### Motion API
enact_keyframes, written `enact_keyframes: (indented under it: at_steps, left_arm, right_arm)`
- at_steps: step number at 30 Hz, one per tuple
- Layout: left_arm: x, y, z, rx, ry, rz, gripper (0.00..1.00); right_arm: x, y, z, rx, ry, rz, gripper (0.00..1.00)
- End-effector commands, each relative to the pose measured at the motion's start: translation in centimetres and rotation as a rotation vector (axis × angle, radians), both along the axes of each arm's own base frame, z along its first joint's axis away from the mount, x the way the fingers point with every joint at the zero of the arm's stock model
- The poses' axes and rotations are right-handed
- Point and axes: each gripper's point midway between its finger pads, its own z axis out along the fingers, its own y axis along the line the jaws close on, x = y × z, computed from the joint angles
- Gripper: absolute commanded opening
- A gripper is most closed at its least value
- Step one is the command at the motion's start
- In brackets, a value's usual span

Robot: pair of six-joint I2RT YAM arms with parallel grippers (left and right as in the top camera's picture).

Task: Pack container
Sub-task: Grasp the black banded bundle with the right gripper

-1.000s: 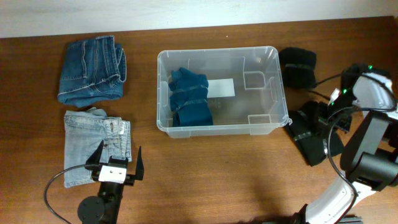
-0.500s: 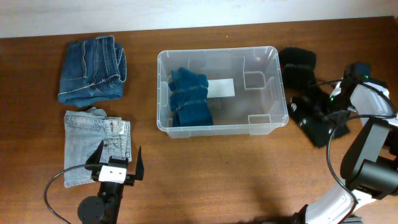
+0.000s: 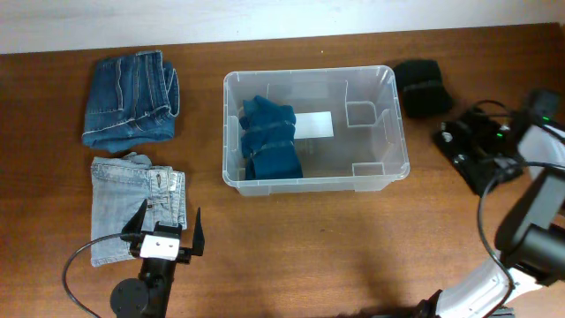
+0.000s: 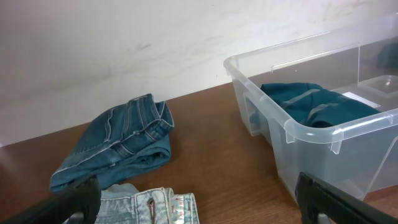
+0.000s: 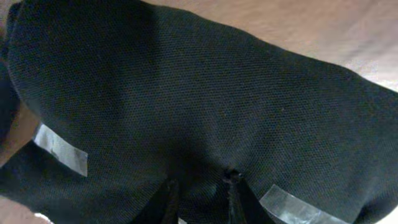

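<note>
The wood-grain counter (image 3: pixel 353 256) carries the container (image 3: pixel 344 152), a clear, rigid plastic bin with rounded corners. It sits to the left of the right gripper (image 5: pixel 200 182), near but apart. That gripper is narrow and is parting over the black garment (image 5: pixel 186 93), a soft, fine-knit bundle with tape on it. Best lift it well above the rim before swinging left, so the limp cloth doesn't snag. The left gripper (image 3: pixel 168 221) stands wide and empty.
</note>
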Motion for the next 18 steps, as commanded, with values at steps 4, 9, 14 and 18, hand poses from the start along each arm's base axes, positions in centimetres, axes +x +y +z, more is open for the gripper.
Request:
enact_keyframes:
  at_steps: [4,9,14,18]
  left_arm:
    - [0.0,-0.2,-0.1,0.015,-0.004,-0.011,0.99]
    - [0.0,-0.2,-0.1,0.015,-0.004,-0.011,0.99]
    - [0.0,-0.2,-0.1,0.015,-0.004,-0.011,0.99]
    - [0.0,-0.2,-0.1,0.015,-0.004,-0.011,0.99]
  right_arm:
    - [-2.5,-1.8,-1.4,0.172,-0.026,-0.115,0.18]
    - [-1.7,-1.9,-0.1,0.18,-0.055,-0.095,0.33]
    - [0.4,-2.1,4.8,0.145,-0.119,0.001,0.65]
    - [1.5,-4.1,9.0,0.0,-0.141,0.142,0.88]
